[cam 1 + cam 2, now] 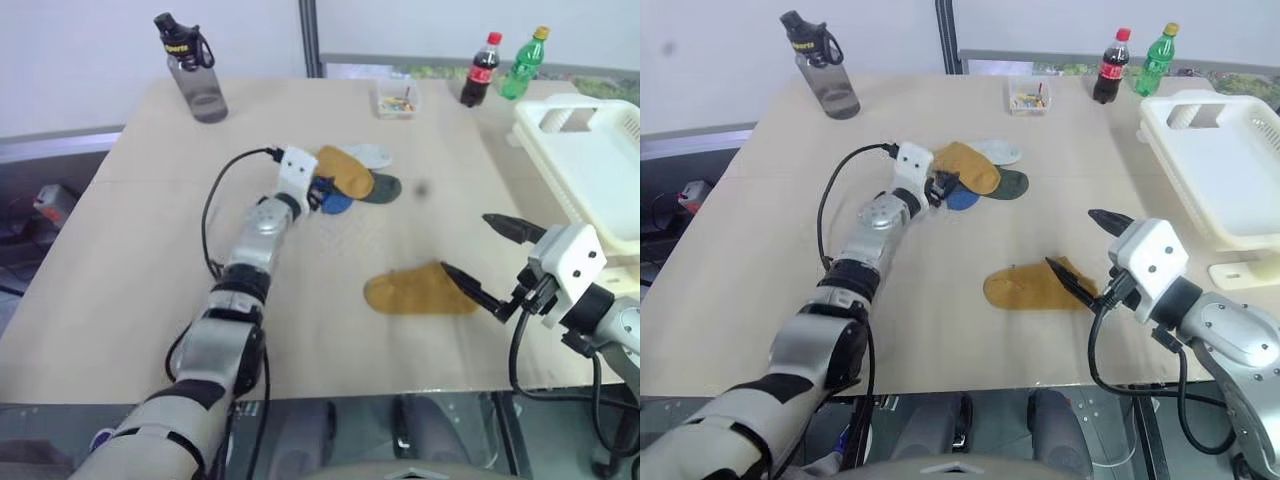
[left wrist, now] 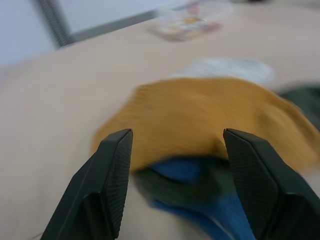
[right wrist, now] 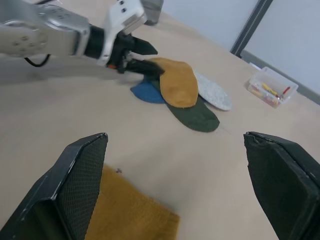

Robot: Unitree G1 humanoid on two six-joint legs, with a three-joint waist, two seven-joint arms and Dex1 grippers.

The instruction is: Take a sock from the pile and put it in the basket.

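your left gripper (image 1: 322, 192) sits at the pile (image 1: 355, 175) mid-table, jaws apart around the near edge of the mustard sock (image 2: 200, 117), gripping nothing yet. your right gripper (image 1: 490, 258) waits wide open near the table's near right, just beside a lone mustard sock (image 1: 415, 292), likely for a handover. the basket (image 1: 590, 165) stands at the far right.
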